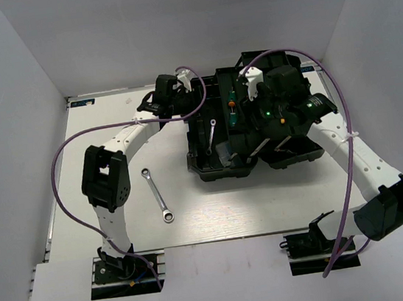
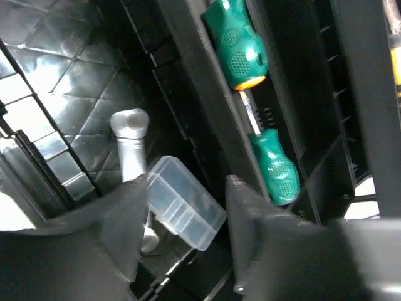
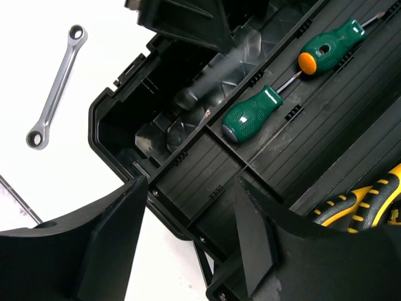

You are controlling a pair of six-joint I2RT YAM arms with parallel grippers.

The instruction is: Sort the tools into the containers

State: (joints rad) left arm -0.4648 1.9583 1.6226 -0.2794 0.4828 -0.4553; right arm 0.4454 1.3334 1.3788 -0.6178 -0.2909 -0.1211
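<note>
The left gripper [image 2: 188, 188] is hanging above the left compartment of the large black plastic toolbox [image 1: 205, 166]. Its two dark fingers [image 2: 125, 232] are standing apart and clamping nothing. A small clear plastic block [image 2: 186, 202] is showing in the gap between them; whether it is touching either finger I cannot tell.

Just beside the left finger, the short silver metal wrench [image 2: 130, 147] is sitting in that same compartment. Its rounded end is showing in full view, and its other end is showing just past the finger.

Beyond a dividing wall to the right, the two stubby green-handled screwdrivers [image 2: 237, 47] are lying end to end in a narrow channel.

The right gripper [image 3: 191, 188] is hovering over the right half of the toolbox, its jaws spreading wide with nothing between them. Further right of the screwdrivers' channel, the yellow-handled pliers [image 3: 366, 200] are lying in another compartment, with only part of the handles showing.

The long silver metal wrench [image 1: 157, 195] is lying flat on the white table [image 1: 218, 219], out to the near left of the toolbox and apart from it, in no compartment.
</note>
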